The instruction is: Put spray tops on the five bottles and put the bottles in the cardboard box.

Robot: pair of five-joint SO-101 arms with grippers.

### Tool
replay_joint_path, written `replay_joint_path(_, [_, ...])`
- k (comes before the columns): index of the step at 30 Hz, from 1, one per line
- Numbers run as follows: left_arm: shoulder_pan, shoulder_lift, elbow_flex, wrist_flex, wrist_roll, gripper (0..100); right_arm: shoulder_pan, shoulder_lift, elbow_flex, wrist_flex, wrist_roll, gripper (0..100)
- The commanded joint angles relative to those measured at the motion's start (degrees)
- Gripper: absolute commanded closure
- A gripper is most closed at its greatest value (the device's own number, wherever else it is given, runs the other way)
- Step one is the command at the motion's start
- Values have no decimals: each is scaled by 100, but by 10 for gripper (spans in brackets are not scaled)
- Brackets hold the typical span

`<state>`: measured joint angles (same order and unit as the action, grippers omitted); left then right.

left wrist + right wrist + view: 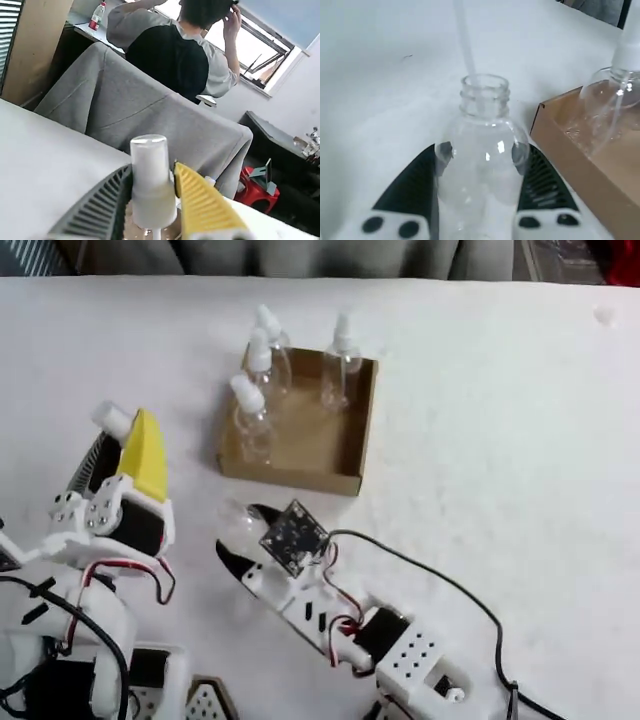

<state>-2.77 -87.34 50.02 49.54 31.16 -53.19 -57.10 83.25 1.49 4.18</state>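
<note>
A white spray top [149,182] sits between the grey and yellow fingers of my left gripper [152,200], which is shut on it and raised at the table's left [118,425]. My right gripper [480,172] is shut on a clear uncapped bottle [484,145], upright just in front of the cardboard box [310,435]. In the high view that bottle [233,523] stands between the black fingers [232,562]. A thin translucent tube [464,45] runs down to the bottle's open neck. Several capped bottles [340,365] stand in the box.
The box's near wall [570,150] is close beside the held bottle, with a capped bottle [610,95] behind it. The right arm's cable [440,585] trails across the white table. Bare table lies to the right of the box.
</note>
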Motion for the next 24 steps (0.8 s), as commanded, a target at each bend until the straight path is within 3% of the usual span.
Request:
replay_joint_path(1, [84,-22,229,-422,-466,980,75,4,-369,-119,62,982])
replay_joint_path(6, [127,-22,747,-976,-501,980,163,4,-360,-101,26,982])
replay_joint_path(15, [734,-22,932,-976,-519,980,171,22,-343,-84,26,982])
replay_joint_path(19, [857,-22,1090,-976,-1116,980,171,13,-343,-84,26,982])
replay_joint_path(24, [1376,-22,1152,-932,-1240,980,251,13,-334,-75,26,982])
